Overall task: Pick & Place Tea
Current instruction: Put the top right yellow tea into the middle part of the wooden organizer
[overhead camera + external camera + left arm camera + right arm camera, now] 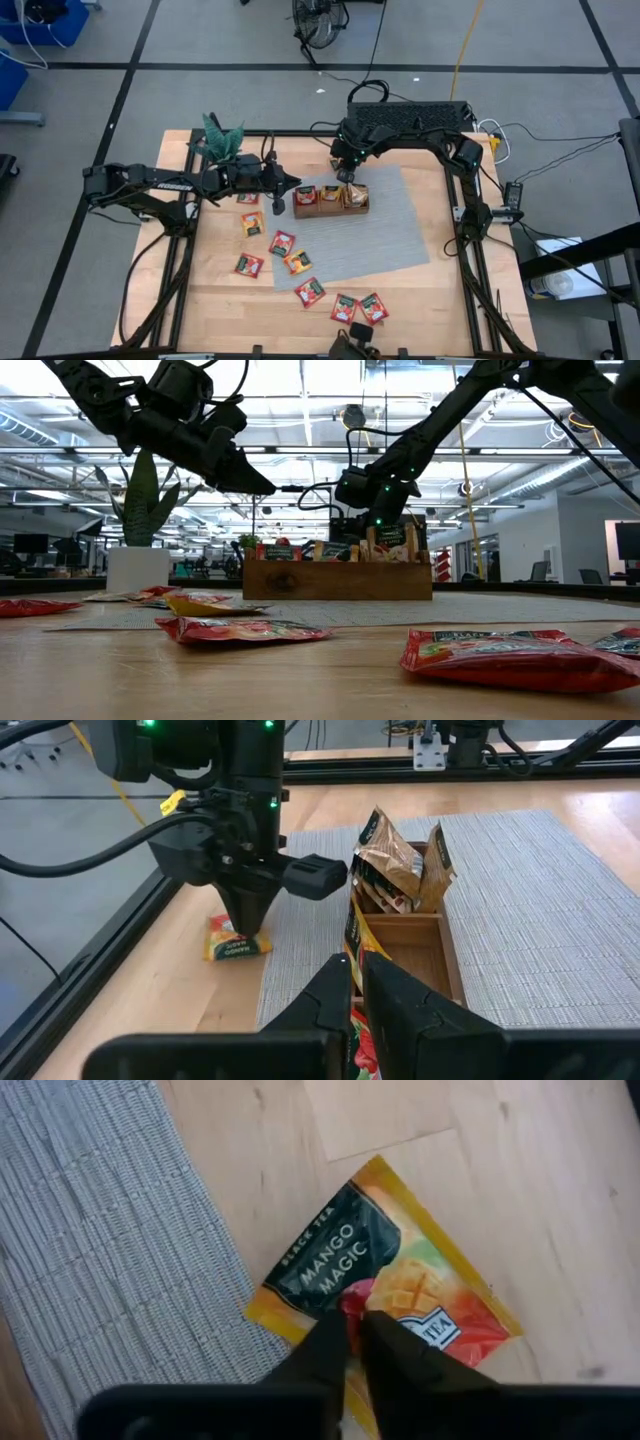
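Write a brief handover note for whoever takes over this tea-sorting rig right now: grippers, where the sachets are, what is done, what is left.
Right gripper: shut on the Mango Magic sachet, which lies flat on the bare wood at the edge of the mat, not yet lifted.
Left gripper: shut, nothing visibly held, raised over one end of the wooden tray.
Done: some sachets stand in the tray's compartments; no compartment looks bare.
Left: lift the mango sachet into the tray, then fetch the loose sachets, about eight, scattered on the near side of the table.
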### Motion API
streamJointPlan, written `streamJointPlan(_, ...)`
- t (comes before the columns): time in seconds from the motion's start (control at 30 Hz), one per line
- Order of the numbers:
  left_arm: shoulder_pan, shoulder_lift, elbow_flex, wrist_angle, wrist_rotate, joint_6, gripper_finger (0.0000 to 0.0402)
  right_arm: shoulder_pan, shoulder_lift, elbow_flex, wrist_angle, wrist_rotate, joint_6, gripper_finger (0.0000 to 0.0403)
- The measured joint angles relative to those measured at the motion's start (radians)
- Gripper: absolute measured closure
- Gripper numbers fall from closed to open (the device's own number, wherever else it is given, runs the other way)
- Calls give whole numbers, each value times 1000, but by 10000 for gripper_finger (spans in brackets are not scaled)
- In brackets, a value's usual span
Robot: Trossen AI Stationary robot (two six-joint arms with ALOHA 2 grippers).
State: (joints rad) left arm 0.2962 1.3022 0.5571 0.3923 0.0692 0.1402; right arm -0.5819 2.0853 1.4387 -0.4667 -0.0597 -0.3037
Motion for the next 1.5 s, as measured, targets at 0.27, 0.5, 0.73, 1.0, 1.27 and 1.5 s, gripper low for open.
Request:
streamJointPlan(0.27,0,0,0,0,0,0,364,4,-57,-9,13,23,-60,401)
streamJointPlan(0.5,0,0,1,1,-1,-12,364,23,-237,-22,69,10,-80,403)
streamJointPlan(0.73,0,0,1,7,-1,-13,364,114,-426,-178,173,7,-156,403)
streamJointPlan(1.0,-1,0,1,67,-1,-70,364,311,-565,-502,604,199,-239,403)
streamJointPlan(1.27,-13,0,1,145,0,-164,364,418,-573,-734,1192,298,-160,403)
streamJointPlan(1.5,-41,0,1,218,-3,-274,364,429,-568,-785,1353,296,-119,403)
